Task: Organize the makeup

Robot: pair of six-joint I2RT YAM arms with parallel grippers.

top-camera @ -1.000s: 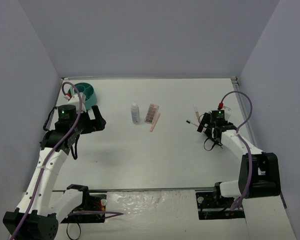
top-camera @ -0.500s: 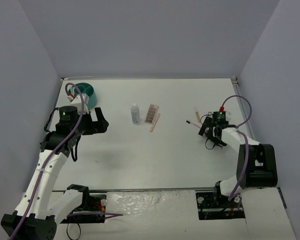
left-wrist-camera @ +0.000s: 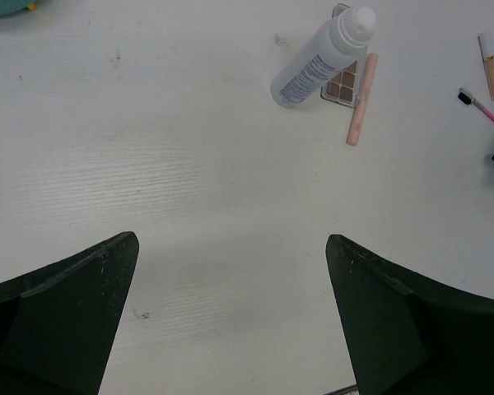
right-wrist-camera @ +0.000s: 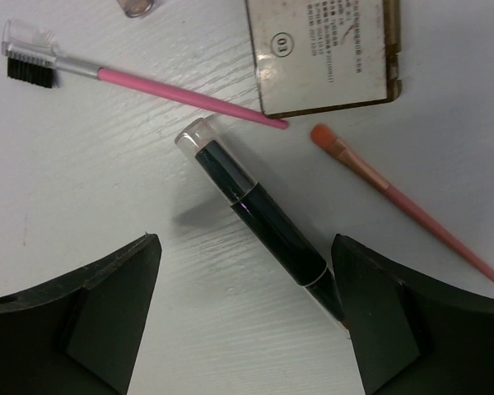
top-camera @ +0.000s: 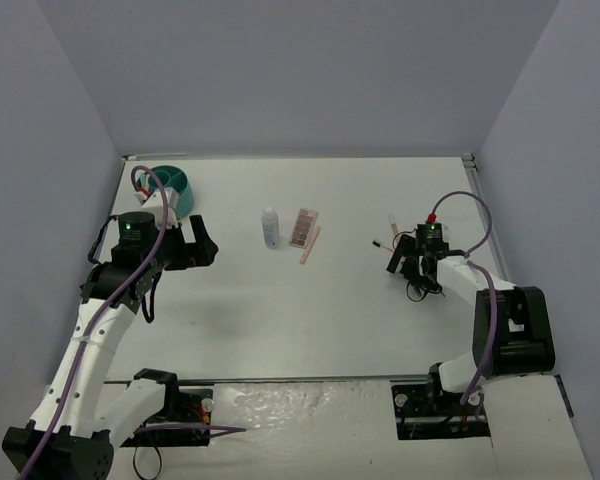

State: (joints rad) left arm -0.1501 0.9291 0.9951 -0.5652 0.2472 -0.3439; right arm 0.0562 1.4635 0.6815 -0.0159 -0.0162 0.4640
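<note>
Top external view: both arms over the white tabletop; left tool on the left side near the teal tub, right tool low over a cluster of small items on the right.
left tool: spread fully wide, holding nothing, only bare tabletop between the fingers (clearest in the left wrist view).
right tool: spread wide, gripping nothing; fingers straddling the black stick without touching it.
black stick: lying diagonally on the tabletop, clear cap end toward the upper left of the right wrist view.
compact: flat, dark-framed, label marked "01" facing up, at the top of the right wrist view.
pink-handled brush: flat above the black stick, black bristles at the left end, handle tip at the compact's lower edge (touching or just short, cannot tell).
orange-tipped brush: just right of the black stick, apart from it, slanting down to the right.
white bottle: upright mid-tabletop, well apart from both tools.
palette: flat, just right of the white bottle.
peach stick: lying along the palette's right edge.
small tube: lying just beyond the right tool.
</note>
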